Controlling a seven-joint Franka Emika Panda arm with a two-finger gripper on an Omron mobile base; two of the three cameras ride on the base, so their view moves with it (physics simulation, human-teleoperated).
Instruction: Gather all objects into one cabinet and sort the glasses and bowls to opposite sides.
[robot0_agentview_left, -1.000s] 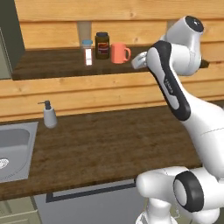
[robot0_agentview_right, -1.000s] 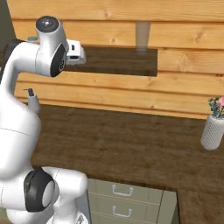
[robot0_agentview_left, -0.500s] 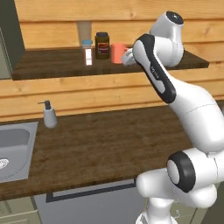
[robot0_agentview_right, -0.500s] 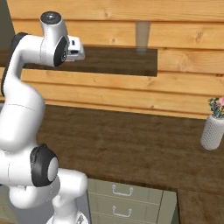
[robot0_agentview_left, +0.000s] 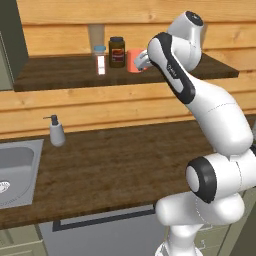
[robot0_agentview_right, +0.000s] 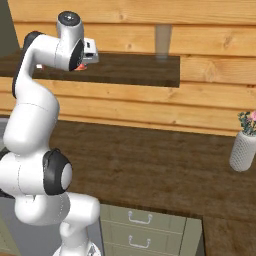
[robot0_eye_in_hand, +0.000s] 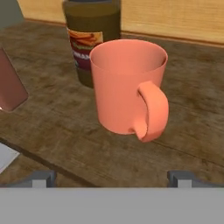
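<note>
Dark wooden wall shelf (robot0_agentview_left: 60, 75): we've swung in w/ the hand (robot0_eye_in_hand: 111, 177) wide open, now just short of the salmon-orange handled mug (robot0_eye_in_hand: 129, 87), so grasp comes next.

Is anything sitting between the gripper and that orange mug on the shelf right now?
Nothing visible. In the hand view the mug stands straight ahead of the open gripper, handle toward it, with bare shelf between. The dark jar stands behind the mug.
</note>
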